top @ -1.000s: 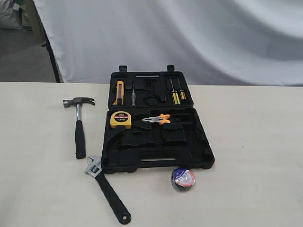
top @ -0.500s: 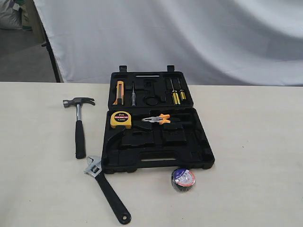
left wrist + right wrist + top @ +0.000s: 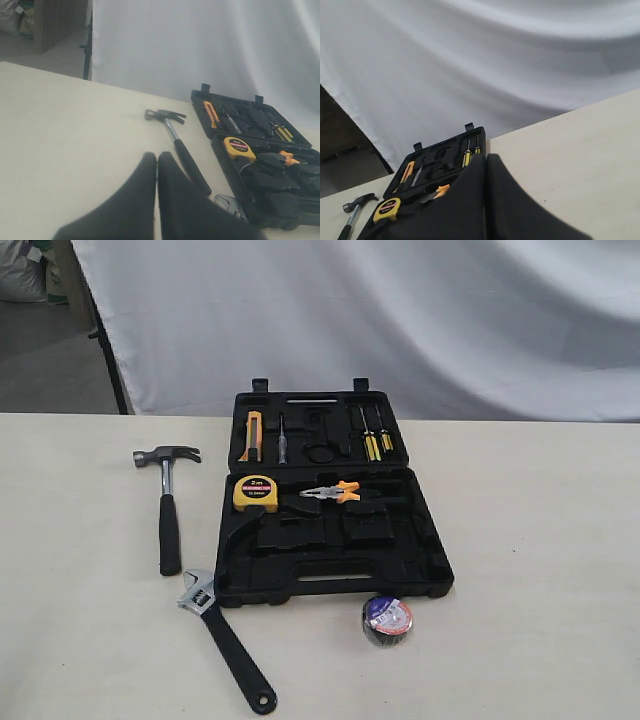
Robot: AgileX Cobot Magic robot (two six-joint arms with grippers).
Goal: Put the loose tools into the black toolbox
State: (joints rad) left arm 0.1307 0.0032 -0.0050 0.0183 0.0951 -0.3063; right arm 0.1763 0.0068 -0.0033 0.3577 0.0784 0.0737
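The black toolbox (image 3: 395, 545) lies open in the middle of the table. Left of it lies the claw hammer (image 3: 168, 510), head away from the front edge. The adjustable wrench (image 3: 226, 638) rests at the box's front left corner, its jaw touching the case. The tape roll (image 3: 387, 619) sits just in front of the box. Neither arm shows in the exterior view. My left gripper (image 3: 157, 159) is shut and empty, high over the table, well short of the hammer (image 3: 180, 150). My right gripper (image 3: 486, 159) is shut and empty, with the toolbox (image 3: 427, 162) beyond it.
Inside the box sit a yellow tape measure (image 3: 255, 492), orange-handled pliers (image 3: 333, 492), a yellow knife (image 3: 249, 435) and two screwdrivers (image 3: 376, 440). A white cloth backdrop (image 3: 400, 320) hangs behind the table. A black stand leg (image 3: 108, 370) rises at the back left.
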